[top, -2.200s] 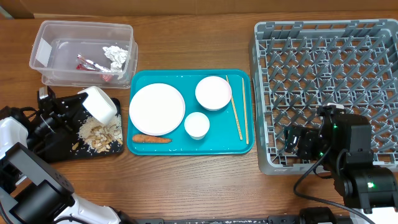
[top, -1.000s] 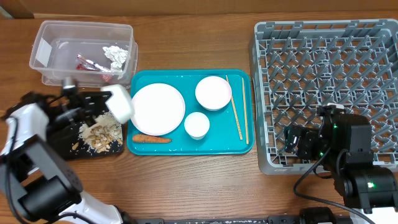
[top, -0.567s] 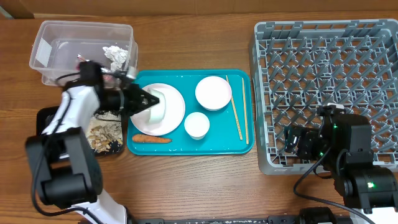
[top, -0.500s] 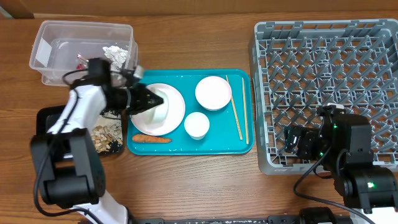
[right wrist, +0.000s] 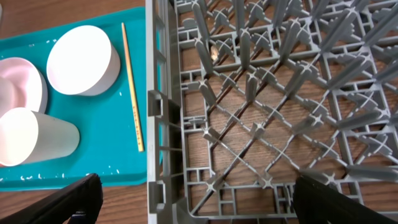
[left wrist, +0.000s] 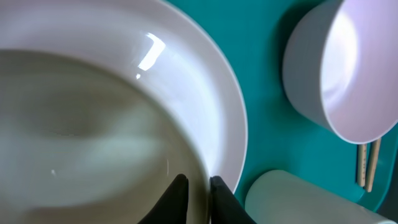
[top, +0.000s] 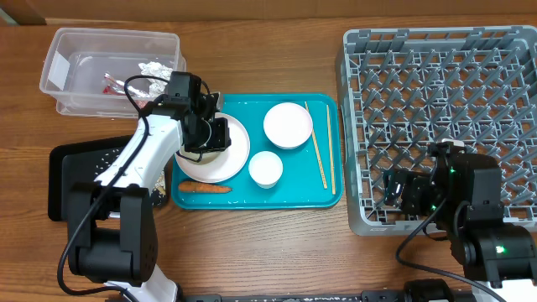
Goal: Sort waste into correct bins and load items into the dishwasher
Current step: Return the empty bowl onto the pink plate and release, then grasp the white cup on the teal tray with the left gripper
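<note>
The right gripper hangs wide open over the grey dish rack's near corner. Farther back, the left gripper rests over the white plate on the teal tray, fingertips nearly together astride a white cup's rim; grip unclear.

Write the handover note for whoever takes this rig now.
Left gripper: straddles the cup's rim on the plate; grip unclear.
Right gripper: open, over the rack's near edge.
Done: wrapper and foil in the clear tub, scraps on the black tray.
Left: carrot, plate, cup, large bowl, small bowl, chopsticks on the teal tray; rack empty.
</note>
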You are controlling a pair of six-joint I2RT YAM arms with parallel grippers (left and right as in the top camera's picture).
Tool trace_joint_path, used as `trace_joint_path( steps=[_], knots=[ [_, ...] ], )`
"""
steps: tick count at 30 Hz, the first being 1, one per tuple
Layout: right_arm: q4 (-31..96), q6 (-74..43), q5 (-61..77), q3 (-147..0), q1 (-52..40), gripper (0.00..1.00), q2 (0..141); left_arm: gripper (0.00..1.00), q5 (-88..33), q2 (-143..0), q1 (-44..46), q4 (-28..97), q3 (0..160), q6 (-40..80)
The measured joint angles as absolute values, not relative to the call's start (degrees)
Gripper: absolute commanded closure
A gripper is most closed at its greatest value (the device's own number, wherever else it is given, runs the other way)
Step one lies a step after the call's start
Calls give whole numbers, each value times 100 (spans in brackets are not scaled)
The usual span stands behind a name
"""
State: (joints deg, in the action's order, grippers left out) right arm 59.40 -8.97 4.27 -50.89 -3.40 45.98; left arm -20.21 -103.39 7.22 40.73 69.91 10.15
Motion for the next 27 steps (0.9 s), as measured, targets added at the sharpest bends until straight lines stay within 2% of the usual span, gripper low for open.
trace_joint_path(
  steps=[3,12,14,16,27],
  knots=[
    [5824,-899,427,-5089,-340,0,4598,69,-2016,-10344,720,4451,7102,1072],
    [5336,-899,423,-5089,-340,0,4838,64,-2099,-10368,794,6036,8790,1059],
    [5323,-899,427,-5089,-340,0,4943,53,-2097,-10368,902,6132,9091,1031],
    [5319,-899,427,-5089,-340,0,5087,49,-2069,-10368,1079,6171,9255,1004],
    [5371,-897,425,-5089,-340,0,5551,48,-1450,-10370,2045,6549,8805,993]
  ],
)
